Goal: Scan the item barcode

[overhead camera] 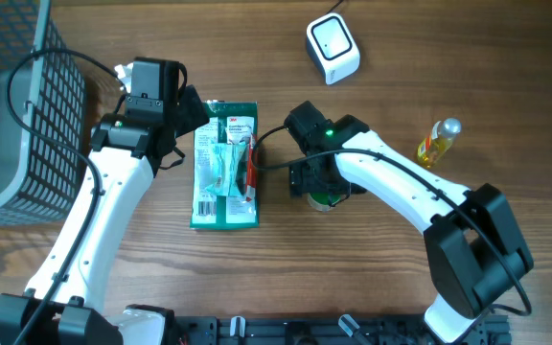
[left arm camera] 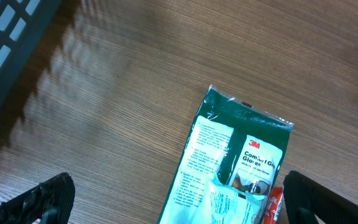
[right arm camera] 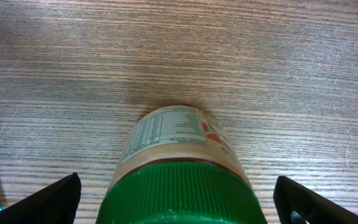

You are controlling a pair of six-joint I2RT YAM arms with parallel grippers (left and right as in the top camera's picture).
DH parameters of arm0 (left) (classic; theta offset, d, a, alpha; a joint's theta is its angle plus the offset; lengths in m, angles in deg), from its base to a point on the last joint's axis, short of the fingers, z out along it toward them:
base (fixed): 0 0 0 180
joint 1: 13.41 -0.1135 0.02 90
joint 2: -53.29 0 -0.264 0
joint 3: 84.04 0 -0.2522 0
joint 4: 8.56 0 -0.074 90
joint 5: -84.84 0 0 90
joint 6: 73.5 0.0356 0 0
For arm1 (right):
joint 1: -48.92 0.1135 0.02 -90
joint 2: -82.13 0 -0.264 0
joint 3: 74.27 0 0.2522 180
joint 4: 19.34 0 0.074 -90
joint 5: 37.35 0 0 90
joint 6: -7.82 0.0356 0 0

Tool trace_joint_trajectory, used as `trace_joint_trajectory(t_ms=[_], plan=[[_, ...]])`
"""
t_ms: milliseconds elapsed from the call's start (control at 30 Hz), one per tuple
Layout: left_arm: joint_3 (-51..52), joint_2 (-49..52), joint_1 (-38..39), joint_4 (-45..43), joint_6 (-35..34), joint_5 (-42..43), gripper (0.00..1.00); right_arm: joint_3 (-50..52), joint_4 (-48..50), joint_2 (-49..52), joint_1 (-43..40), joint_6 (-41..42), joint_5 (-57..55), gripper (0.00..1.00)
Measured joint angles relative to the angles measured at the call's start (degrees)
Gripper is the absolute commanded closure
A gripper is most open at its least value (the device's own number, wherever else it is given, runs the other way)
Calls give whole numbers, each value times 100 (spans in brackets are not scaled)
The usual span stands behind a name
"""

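A green 3M glove package point(overhead camera: 225, 165) lies flat on the wooden table, with a red strip along its right edge. My left gripper point(overhead camera: 185, 132) hovers open at the package's upper left corner. In the left wrist view the package point(left arm camera: 229, 168) lies between the wide-apart fingers point(left arm camera: 45, 200), touching neither. A jar with a green ribbed lid point(right arm camera: 182, 193) stands under my right gripper point(overhead camera: 322, 177). That gripper is open, its fingertips point(right arm camera: 51, 200) on either side of the lid and clear of it. The white barcode scanner point(overhead camera: 332, 48) sits at the back.
A dark plastic basket point(overhead camera: 12, 115) fills the far left. A small yellow bottle with a silver cap point(overhead camera: 437, 142) lies to the right of the jar. The scanner's cable runs off the top edge.
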Motion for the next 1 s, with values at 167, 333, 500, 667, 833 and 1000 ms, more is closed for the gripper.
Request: trace_joint_trajectory(t_ms=[167,333,500,667,833,1000], plan=[[0,0,0,0,0,0,0,192,160,0,0,-50,-2,1],[0,0,0,0,0,0,0,256,291,0,0,-70,-2,1],[0,0,0,0,0,0,0,256,286,0,0,-85,-2,9],[0,0,0,0,0,0,0,256,289,0,0,-107,-68,9],[0,0,0,-2,0,0,0,256,339,0,0,-107,-109,8],[0,0,0,-2,0,0,0,256,413,0,0,-107,-109,8]])
